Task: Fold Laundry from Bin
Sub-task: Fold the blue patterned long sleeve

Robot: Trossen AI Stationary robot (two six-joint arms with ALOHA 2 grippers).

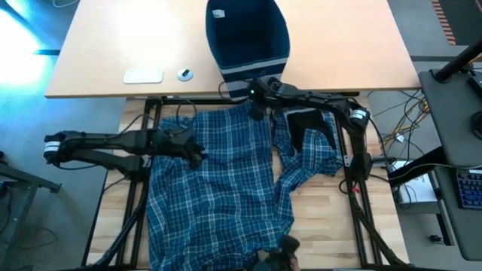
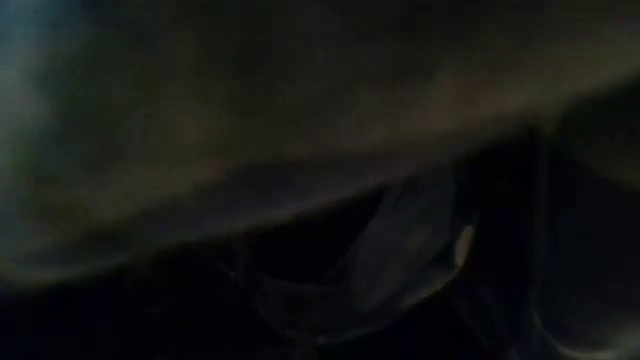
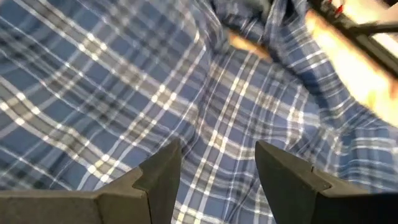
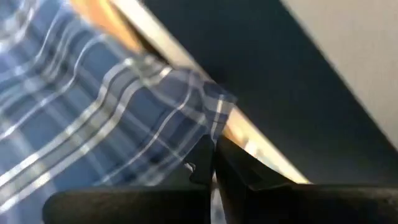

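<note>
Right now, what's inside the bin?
From above, the bin shows only a dark navy interior with a small pale tag near its far wall; no garment is visible inside. The plaid cloth lies outside on the table. The shadowed bin bottom can't be checked fully.

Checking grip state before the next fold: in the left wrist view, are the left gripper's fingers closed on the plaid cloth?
No. The left gripper has its fingers apart, with the plaid cloth showing between them.

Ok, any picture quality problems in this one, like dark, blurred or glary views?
High view: evenly lit, with blue-white glare on the floor at the top left corner. Low view: almost black and blurred, nothing identifiable. Left wrist view: the plaid cloth is soft with blur, and a pale area at one edge is overexposed. Right wrist view: blurred close up.
</note>
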